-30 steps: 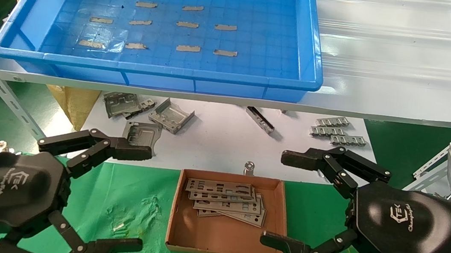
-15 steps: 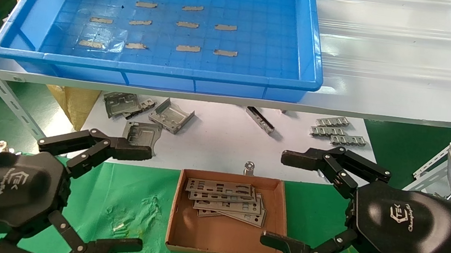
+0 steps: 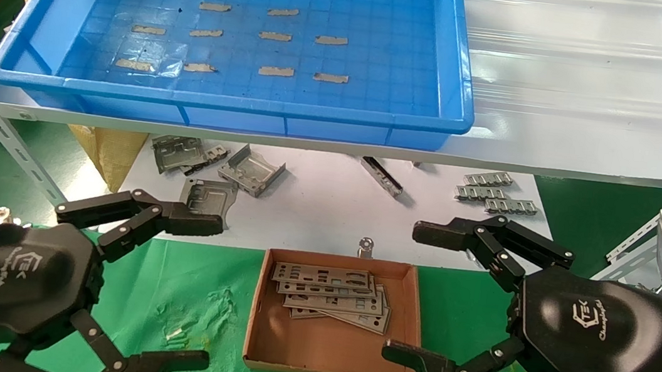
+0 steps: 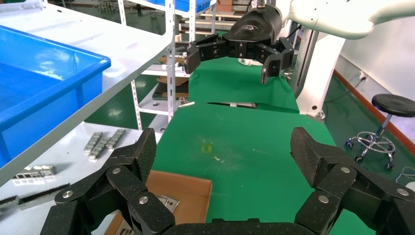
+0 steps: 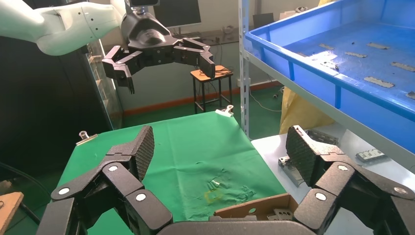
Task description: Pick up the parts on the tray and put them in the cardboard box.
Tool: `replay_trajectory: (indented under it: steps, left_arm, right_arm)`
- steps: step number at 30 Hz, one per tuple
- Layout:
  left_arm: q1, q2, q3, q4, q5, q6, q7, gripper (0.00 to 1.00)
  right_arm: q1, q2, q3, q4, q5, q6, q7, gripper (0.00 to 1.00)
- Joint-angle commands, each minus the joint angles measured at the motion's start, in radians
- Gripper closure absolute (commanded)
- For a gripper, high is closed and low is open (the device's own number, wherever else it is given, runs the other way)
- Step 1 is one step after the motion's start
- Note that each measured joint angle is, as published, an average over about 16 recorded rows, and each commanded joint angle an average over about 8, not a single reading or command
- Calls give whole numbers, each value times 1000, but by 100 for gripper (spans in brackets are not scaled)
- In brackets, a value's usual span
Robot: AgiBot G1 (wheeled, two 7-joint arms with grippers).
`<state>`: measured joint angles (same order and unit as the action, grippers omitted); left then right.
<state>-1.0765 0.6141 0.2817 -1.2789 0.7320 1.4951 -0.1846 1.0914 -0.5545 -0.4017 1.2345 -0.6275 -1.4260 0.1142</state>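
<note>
I see my left gripper (image 3: 202, 287) and right gripper (image 3: 412, 294) both spread wide, holding nothing, hovering on either side of the small brown cardboard box (image 3: 330, 360) on the green cloth (image 3: 197, 296). The thin silver-grey punched metal plates (image 3: 330, 293) lie stacked inside that box. The big blue plastic tray (image 3: 240, 105) on the shelf carries only tan tape strips (image 3: 275, 70).

Bright, even overhead light, soft shadows under the shelf (image 3: 337, 139), everything in focus.
</note>
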Motion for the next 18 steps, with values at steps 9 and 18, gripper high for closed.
replay_trajectory:
  steps: [9, 18]
  left_arm:
    - [0, 0, 0, 0, 0, 0, 0, 0]
    - [0, 0, 0, 0, 0, 0, 0, 0]
  right_arm:
    - [0, 0, 0, 0, 0, 0, 0, 0]
    - [0, 0, 0, 0, 0, 0, 0, 0]
